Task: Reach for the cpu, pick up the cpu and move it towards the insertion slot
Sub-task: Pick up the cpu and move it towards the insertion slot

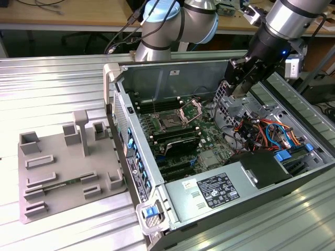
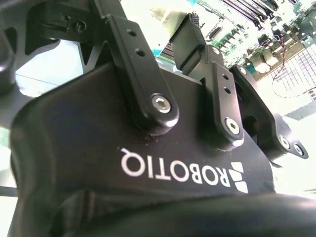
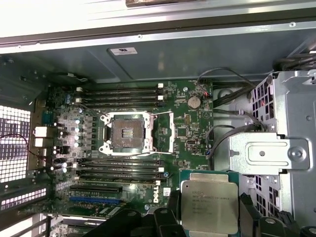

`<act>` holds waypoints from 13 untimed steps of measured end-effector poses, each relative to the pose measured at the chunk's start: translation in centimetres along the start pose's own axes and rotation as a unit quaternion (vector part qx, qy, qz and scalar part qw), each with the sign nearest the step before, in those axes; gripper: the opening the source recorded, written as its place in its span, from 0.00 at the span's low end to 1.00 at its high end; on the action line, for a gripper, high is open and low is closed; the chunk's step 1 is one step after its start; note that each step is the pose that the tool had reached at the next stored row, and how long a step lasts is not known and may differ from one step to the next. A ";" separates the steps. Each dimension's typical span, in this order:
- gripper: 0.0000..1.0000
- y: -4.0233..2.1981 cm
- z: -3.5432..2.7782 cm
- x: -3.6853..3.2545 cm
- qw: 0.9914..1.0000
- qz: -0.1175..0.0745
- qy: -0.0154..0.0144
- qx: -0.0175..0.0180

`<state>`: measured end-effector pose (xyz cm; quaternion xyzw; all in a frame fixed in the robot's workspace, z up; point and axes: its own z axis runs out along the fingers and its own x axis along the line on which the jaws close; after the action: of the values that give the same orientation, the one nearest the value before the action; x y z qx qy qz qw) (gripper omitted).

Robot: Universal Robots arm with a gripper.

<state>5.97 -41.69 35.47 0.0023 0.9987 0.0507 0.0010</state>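
Gripping the cpu, its lower edge cut off, the end effector hangs beside the insertion slot.

support: ribbed metal table | on it: open computer case, grey fixture tray

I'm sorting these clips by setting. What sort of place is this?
Probably a robotics lab workbench: an open computer case lies on a ribbed metal table, wooden desks stand behind, and the gripper carries the cpu.

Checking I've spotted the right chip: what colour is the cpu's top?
Whitish-silver metal, on the cpu, clearest in the first wrist view.
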 end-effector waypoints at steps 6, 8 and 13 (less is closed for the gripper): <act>0.55 -0.01 0.15 0.00 1.000 0.000 0.000 0.000; 0.55 -0.02 0.19 0.00 1.000 0.000 0.000 0.000; 0.55 -0.03 0.30 0.00 1.000 0.000 0.000 0.000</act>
<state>5.97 -41.69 35.17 0.0023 0.9987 0.0507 0.0010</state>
